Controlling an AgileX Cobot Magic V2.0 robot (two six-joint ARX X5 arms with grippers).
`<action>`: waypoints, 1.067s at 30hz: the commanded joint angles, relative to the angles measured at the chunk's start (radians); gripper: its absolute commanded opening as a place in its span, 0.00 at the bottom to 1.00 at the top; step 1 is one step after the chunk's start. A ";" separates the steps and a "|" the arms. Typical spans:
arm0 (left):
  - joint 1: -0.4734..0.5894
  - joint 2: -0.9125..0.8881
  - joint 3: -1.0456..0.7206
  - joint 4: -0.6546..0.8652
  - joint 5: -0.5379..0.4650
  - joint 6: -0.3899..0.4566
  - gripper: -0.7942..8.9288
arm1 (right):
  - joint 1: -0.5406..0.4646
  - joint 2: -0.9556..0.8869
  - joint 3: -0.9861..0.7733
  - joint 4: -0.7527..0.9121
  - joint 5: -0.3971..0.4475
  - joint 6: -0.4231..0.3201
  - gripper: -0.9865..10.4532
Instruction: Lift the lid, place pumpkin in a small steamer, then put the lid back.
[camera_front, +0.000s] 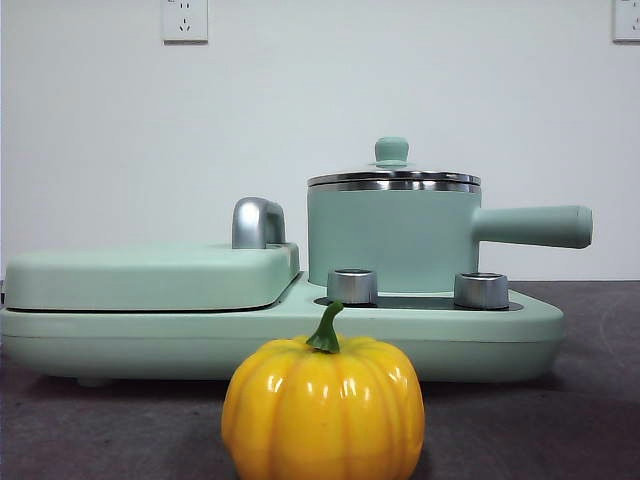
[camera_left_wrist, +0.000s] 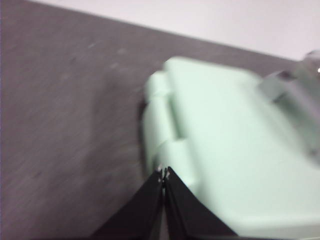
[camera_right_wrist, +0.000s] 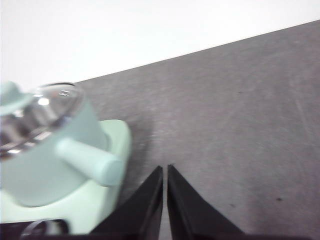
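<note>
The yellow-orange pumpkin (camera_front: 322, 408) with a green stem stands on the table at the front, in front of the appliance. The mint-green small steamer (camera_front: 392, 235) stands on the appliance's right side, its long handle (camera_front: 532, 226) pointing right. The glass lid (camera_front: 393, 178) with a mint knob rests on it. The right wrist view shows the steamer (camera_right_wrist: 45, 160) and the lid (camera_right_wrist: 40, 110) beside my right gripper (camera_right_wrist: 165, 169), which is shut and empty above the table. My left gripper (camera_left_wrist: 164, 172) is shut and empty, in front of the appliance's left end. Neither gripper shows in the front view.
The mint-green appliance base (camera_front: 280, 335) carries on its left a wide flat cover (camera_front: 150, 275) with a chrome handle (camera_front: 258, 222), and two steel dials (camera_front: 352, 286) in front of the steamer. Dark grey table (camera_front: 580, 420) lies around it; a white wall is behind.
</note>
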 joint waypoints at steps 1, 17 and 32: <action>-0.031 0.070 0.087 -0.006 0.034 -0.016 0.09 | 0.016 0.053 0.093 -0.042 -0.046 0.019 0.10; -0.194 0.523 0.518 -0.097 0.289 0.028 0.09 | 0.084 0.404 0.494 -0.216 -0.399 -0.090 0.10; -0.294 0.691 0.629 -0.104 0.487 0.076 0.09 | 0.122 0.508 0.576 -0.298 -0.546 -0.264 0.10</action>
